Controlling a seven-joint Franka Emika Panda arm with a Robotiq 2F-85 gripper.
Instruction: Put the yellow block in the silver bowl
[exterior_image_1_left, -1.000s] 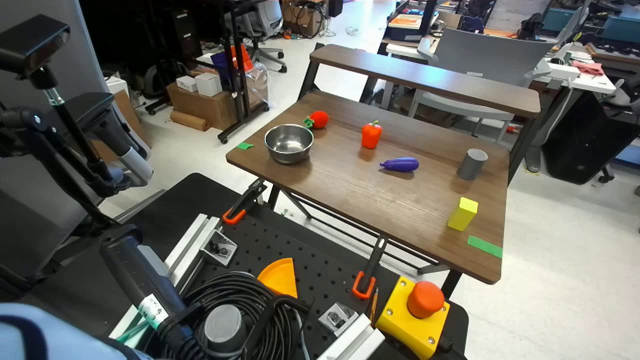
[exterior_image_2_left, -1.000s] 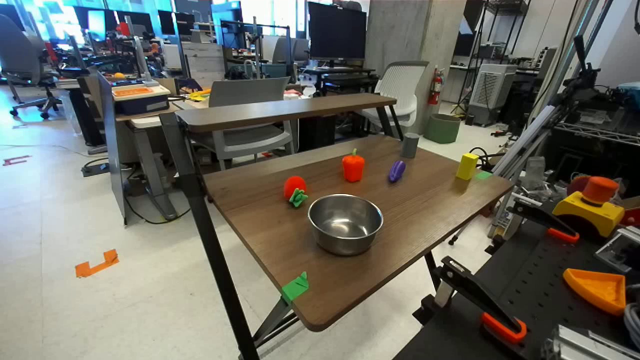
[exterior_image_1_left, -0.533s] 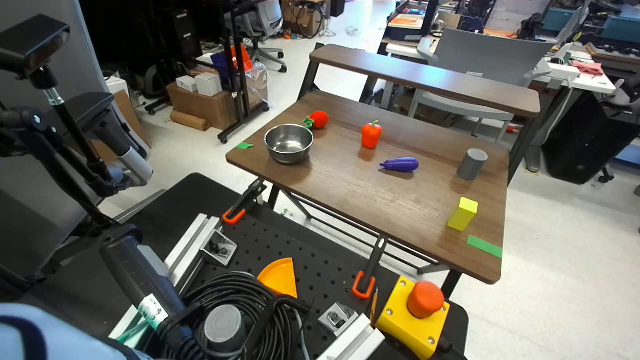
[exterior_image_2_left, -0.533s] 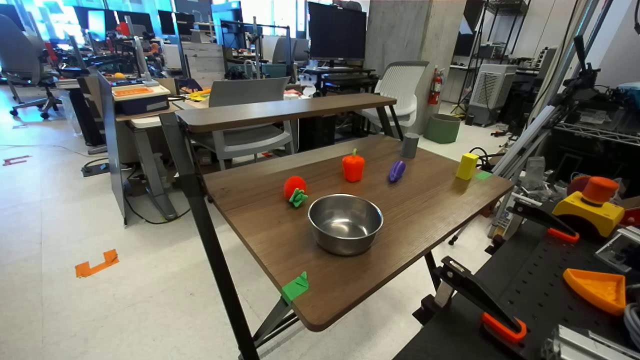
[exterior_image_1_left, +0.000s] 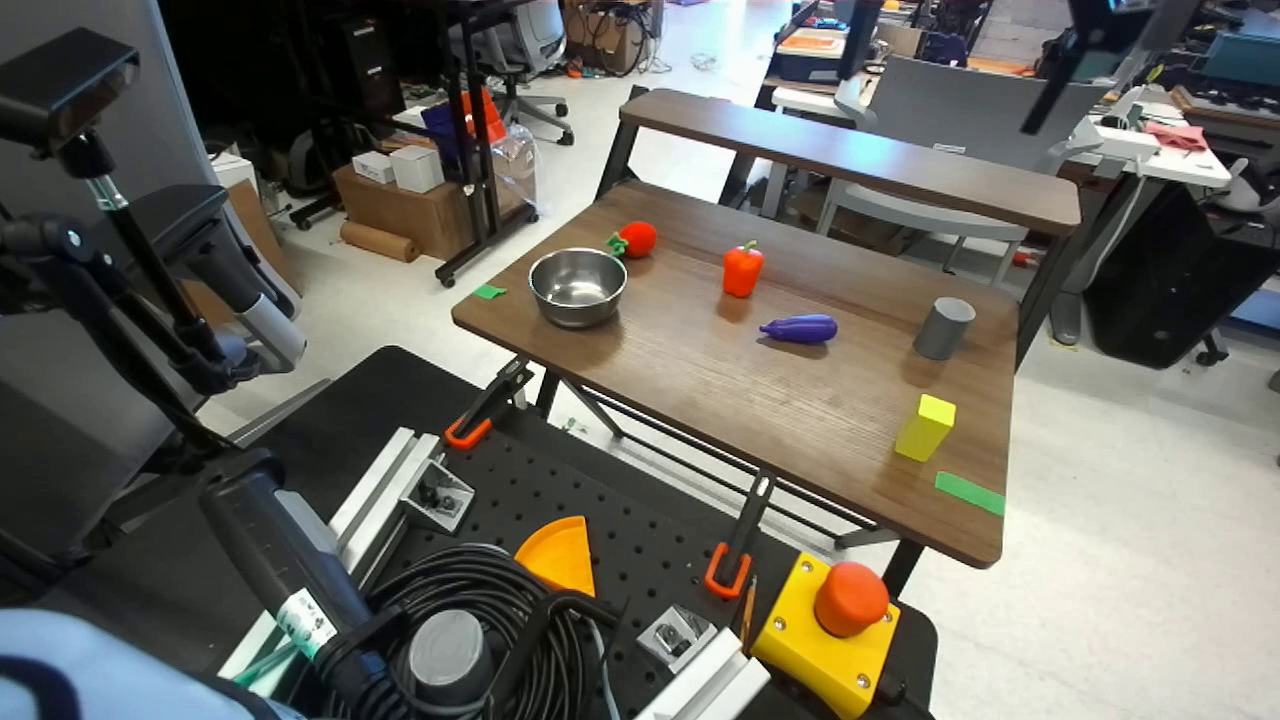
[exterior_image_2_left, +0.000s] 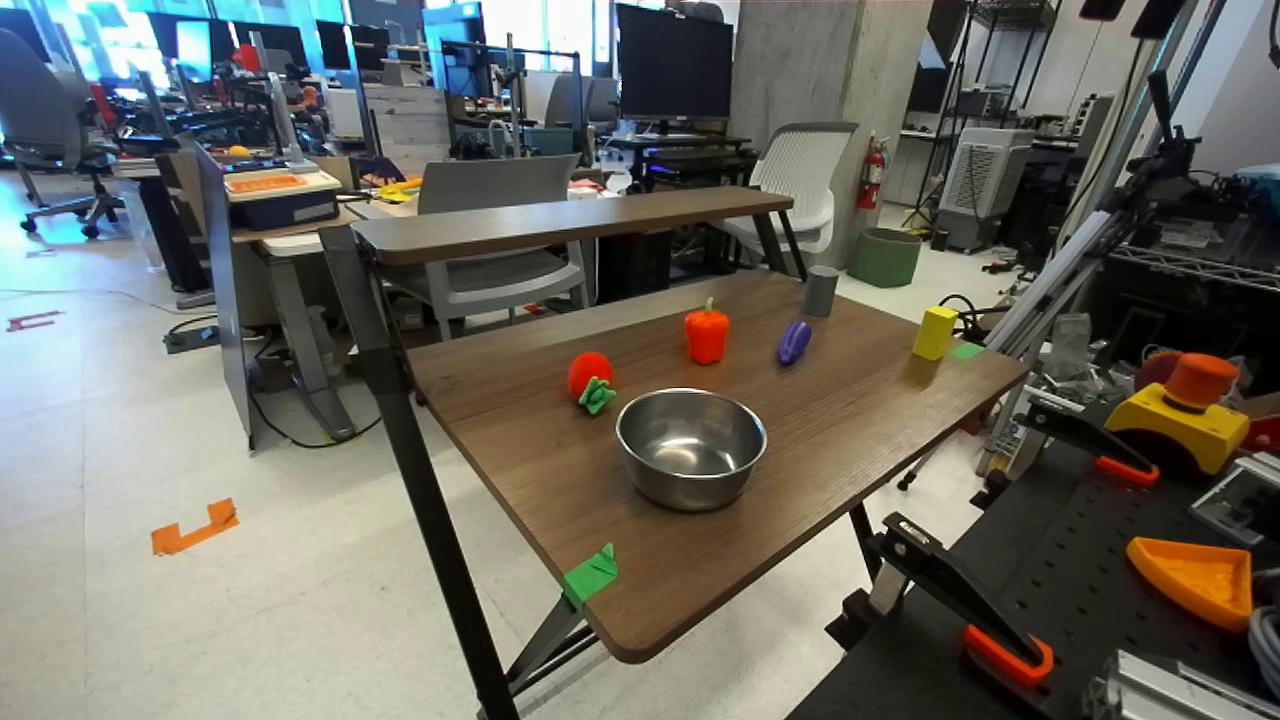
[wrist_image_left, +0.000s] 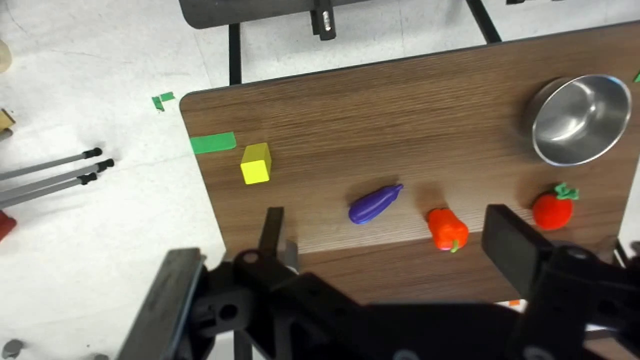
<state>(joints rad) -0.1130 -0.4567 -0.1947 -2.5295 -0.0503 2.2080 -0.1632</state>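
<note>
The yellow block (exterior_image_1_left: 925, 428) stands upright on the wooden table near a green tape patch, also in an exterior view (exterior_image_2_left: 934, 333) and at the left in the wrist view (wrist_image_left: 256, 171). The silver bowl (exterior_image_1_left: 577, 314) sits at the table's opposite end, also in an exterior view (exterior_image_2_left: 690, 488) and at the right in the wrist view (wrist_image_left: 542, 107). No object shows in it. My gripper (wrist_image_left: 385, 210) is open, its fingers wide apart with nothing held. It is high above the table; its fingers show at the top edge in both exterior views (exterior_image_1_left: 952, 78) (exterior_image_2_left: 1130, 12).
A purple eggplant (wrist_image_left: 374, 204), an orange-red pepper (wrist_image_left: 448, 229) and a red tomato (wrist_image_left: 552, 211) lie on the table between block and bowl. A grey cup (exterior_image_1_left: 944, 329) stands near the block. A raised shelf (exterior_image_1_left: 850, 155) runs along one long table side.
My gripper has come into both exterior views at the top edge; it was out of view there before. The block, bowl and other objects have not moved.
</note>
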